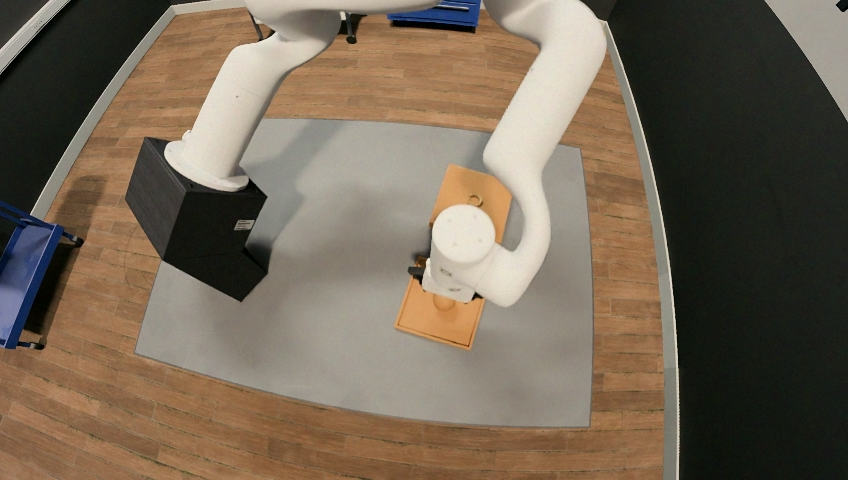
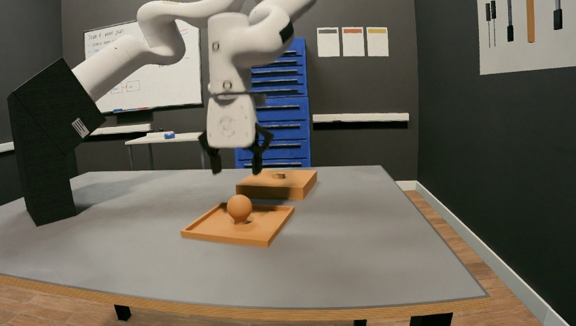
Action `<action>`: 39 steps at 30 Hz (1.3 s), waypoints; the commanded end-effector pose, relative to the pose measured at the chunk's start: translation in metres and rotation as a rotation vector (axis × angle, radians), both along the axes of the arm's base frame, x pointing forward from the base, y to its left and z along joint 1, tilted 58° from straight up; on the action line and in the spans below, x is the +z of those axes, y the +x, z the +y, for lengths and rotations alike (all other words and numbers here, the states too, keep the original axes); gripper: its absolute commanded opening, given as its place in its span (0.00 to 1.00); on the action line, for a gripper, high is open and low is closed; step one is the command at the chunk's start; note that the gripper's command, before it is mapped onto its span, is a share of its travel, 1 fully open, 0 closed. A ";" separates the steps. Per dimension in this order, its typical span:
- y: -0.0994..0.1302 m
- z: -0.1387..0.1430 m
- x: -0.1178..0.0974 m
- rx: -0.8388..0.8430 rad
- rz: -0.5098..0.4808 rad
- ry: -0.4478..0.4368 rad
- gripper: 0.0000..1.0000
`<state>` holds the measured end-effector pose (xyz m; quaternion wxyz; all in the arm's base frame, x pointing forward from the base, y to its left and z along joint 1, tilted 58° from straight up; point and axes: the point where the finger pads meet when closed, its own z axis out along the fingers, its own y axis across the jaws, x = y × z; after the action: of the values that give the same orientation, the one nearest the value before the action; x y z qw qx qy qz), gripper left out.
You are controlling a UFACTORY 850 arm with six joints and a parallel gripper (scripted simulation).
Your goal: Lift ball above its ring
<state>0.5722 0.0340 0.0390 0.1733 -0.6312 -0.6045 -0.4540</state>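
An orange ball (image 2: 239, 206) rests on its ring in the middle of a shallow orange tray (image 2: 238, 224). In the overhead view only a sliver of the ball (image 1: 443, 302) shows below the wrist, on the tray (image 1: 439, 318). My gripper (image 2: 234, 168) points straight down above the ball, with clear air between the fingertips and the ball. Its black fingers are open wide and empty. In the overhead view the white wrist (image 1: 461, 249) partly hides the fingers.
A raised orange block (image 2: 277, 183) with a small ring (image 2: 278, 175) on top stands just behind the tray; it also shows in the overhead view (image 1: 476, 199). The arm's black base (image 2: 40, 137) stands at the table's left. The table edge runs along the front.
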 end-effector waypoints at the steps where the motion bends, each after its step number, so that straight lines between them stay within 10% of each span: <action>1: 0.026 0.052 -0.037 -0.001 0.000 0.001 1.00; 14: 0.028 0.059 -0.042 -0.001 0.000 0.001 1.00; 15: 0.028 0.059 -0.042 -0.001 0.000 0.001 0.00; 28: 0.027 0.057 -0.040 -0.001 0.000 0.001 0.00; 39: -0.001 -0.001 -0.001 -0.001 0.000 0.001 0.00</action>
<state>0.5749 0.0378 0.0338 0.1723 -0.6315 -0.6040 -0.4547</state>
